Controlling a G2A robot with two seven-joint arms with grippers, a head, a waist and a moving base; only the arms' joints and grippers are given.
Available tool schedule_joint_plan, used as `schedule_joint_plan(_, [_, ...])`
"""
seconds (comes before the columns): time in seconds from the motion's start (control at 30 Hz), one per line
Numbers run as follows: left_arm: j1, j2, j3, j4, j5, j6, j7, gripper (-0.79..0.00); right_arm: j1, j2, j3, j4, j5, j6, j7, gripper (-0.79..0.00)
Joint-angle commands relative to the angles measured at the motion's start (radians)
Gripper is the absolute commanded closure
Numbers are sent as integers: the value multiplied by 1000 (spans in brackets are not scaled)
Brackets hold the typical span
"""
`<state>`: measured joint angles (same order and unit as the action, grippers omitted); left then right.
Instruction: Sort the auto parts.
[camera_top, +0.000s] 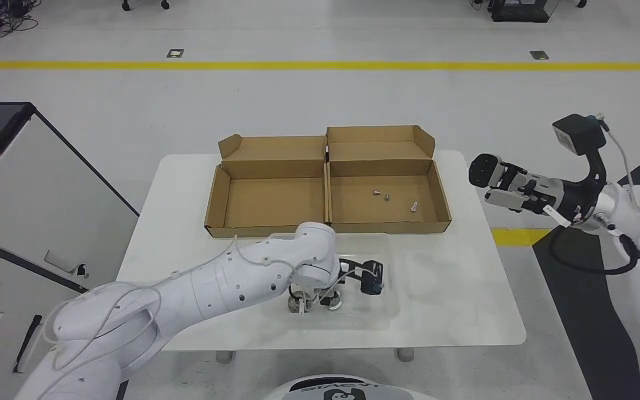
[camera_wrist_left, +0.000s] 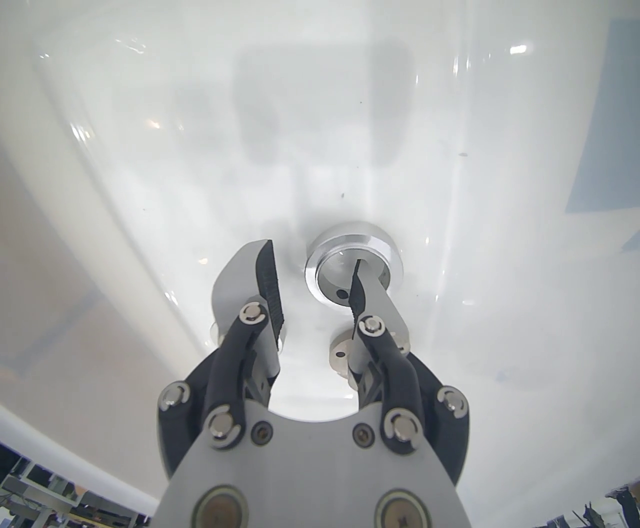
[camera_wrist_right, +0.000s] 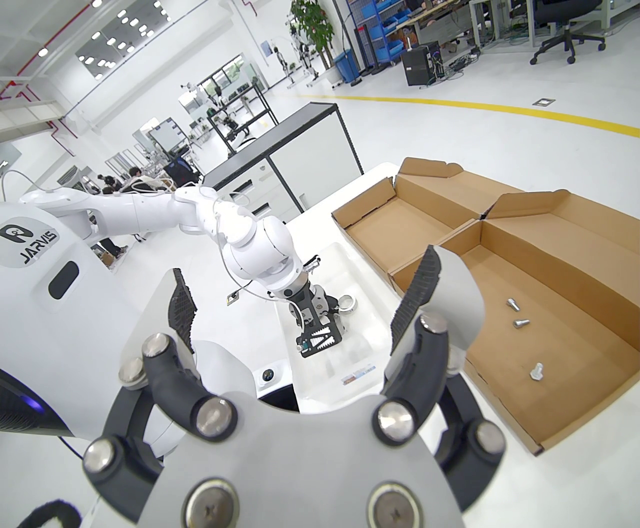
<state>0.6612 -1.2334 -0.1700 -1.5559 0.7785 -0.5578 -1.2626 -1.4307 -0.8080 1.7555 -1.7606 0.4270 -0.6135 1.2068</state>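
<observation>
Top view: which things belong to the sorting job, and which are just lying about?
Job: metal ring and small flanged part in the white tray; three bolts in the right cardboard box; left cardboard box; left gripper, jaws open astride the ring's wall; right gripper, open.
Lying about: grey cabinet beside the table; yellow floor line.

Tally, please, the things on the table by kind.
Cardboard boxes: 2
Bolts: 3
White tray: 1
Metal ring: 1
Smaller metal disc, half hidden under the left hand: 1
Total: 8
</observation>
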Motion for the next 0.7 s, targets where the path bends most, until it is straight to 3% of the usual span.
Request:
schedule_joint_plan(0.0, [-4,0,0,-1,-4,2,-2,-317,0,0,0,0,0,0,0,-785])
schedule_joint_plan(0.33, [14,-2,0,2,7,1,-1,-286,0,0,0,0,0,0,0,-785])
schedule_joint_plan(0.43, [19,-7,0,8,15,4,-4,-231,0,0,0,0,0,0,0,-785])
schedule_joint_plan(0.5, [18,-11,0,14,17,4,-4,-3,0,0,0,0,0,0,0,-785])
schedule_joint_plan(0.67, [10,-19,0,27,9,7,-7,0,0,0,0,0,0,0,0,-785])
